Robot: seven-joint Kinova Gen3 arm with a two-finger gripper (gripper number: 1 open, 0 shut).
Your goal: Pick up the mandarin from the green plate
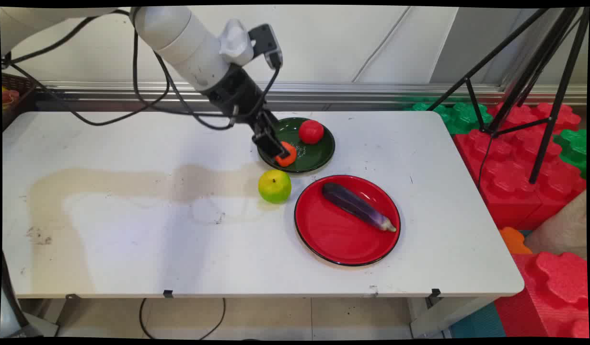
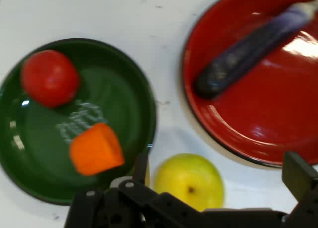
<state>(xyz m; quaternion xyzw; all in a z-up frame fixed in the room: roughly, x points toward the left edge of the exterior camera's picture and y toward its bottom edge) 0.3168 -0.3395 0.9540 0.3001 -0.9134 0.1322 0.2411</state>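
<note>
My black gripper (image 1: pixel 274 143) hangs well above the near-left rim of a dark green plate (image 1: pixel 318 153) and stands open with nothing between its fingers. Lower down, an orange carrot-like chunk (image 1: pixel 286 155) lies on that plate, and a red tomato (image 1: pixel 311 131) sits at the plate's far side. In the hand view the gripper (image 2: pixel 219 163) spreads wide; the orange chunk (image 2: pixel 96 149) is left of the left finger (image 2: pixel 141 169), on the green plate (image 2: pixel 30 168) with the tomato (image 2: pixel 49 78). A yellow-green apple (image 2: pixel 191 181) lies on the table below the gap.
The yellow-green apple (image 1: pixel 274 186) rests on the white table (image 1: pixel 132 230) just in front of the green plate. A red plate (image 1: pixel 333 235) holding a purple eggplant (image 1: pixel 358 206) sits to its right. Black tripod legs (image 1: pixel 544 120) and red and green foam blocks (image 1: pixel 515 182) stand beyond the table's right edge.
</note>
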